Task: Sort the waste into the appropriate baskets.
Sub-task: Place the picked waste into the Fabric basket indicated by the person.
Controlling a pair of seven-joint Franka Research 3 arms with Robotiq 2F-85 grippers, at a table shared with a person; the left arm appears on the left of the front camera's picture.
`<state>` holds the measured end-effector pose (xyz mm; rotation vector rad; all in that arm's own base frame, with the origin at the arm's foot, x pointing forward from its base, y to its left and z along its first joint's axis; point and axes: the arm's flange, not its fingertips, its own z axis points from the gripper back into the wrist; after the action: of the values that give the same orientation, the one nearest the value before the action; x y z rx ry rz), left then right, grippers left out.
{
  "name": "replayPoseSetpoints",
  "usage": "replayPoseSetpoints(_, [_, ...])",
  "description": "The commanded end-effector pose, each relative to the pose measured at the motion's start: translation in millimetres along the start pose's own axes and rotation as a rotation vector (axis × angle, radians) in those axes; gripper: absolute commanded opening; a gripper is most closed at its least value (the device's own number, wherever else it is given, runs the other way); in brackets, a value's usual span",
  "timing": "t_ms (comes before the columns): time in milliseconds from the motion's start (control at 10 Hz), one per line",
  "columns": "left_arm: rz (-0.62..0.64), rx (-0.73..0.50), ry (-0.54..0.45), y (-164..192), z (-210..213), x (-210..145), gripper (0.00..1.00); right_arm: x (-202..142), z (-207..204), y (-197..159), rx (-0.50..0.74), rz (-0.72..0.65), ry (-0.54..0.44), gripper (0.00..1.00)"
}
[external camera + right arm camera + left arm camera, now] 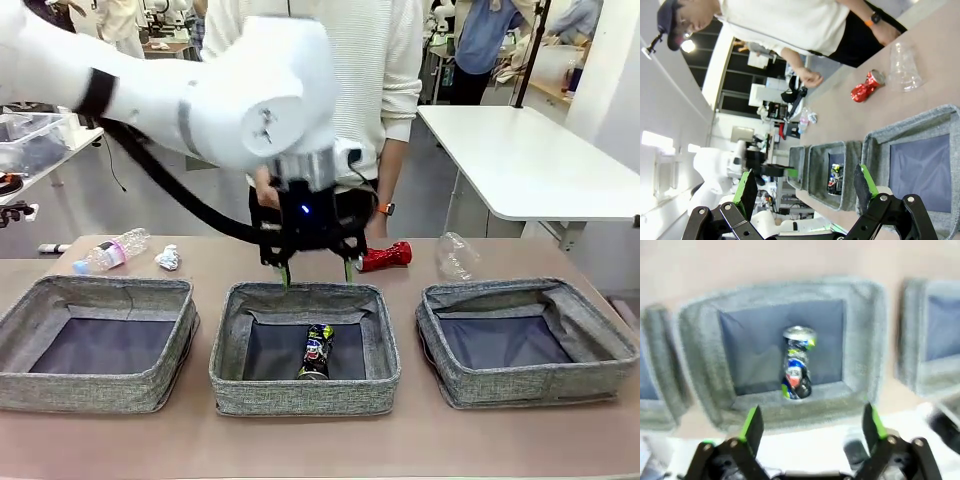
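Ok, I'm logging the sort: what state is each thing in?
left pincer: open, empty, above middle basket
right pincer: open, empty
dark can: lying in middle basket
red can: crushed, on table
clear bottle: lying on table
pink-labelled bottle: lying on table
left basket: empty
right basket: empty

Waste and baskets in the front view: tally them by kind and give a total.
3 baskets
2 cans: printed can, red can
2 bottles: labelled bottle, clear bottle
1 paper wad
Total: 8
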<state>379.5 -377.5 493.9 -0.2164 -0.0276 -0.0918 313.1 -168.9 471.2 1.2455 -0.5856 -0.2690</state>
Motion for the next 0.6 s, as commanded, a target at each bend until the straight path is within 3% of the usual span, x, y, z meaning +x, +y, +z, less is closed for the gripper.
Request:
replayPoseSetpoints(0, [-0.145, -0.338, 0.021, 139.0, 76.2, -35.2, 1.00, 1.8, -2.0, 0.1, 0.023, 0.026, -0.016, 1.00])
replayPoseSetpoints(100, [-0.185, -0.511, 0.005, 200.9, 94.8, -45.1, 1.00, 1.8, -2.0, 0.1, 0.023, 0.026, -0.016, 1.00])
replayPoseSetpoints(300, [-0.113, -0.753, -0.054, 304.6, 90.4, -68.9, 1.00, 1.8, -2.0, 0.1, 0.023, 0.026, -0.016, 1.00])
replayPoseSetpoints(500, [0.014, -0.900, -0.025, 371.0, 68.7, -90.6, 1.00, 1.8, -2.0, 0.1, 0.023, 0.026, -0.016, 1.00])
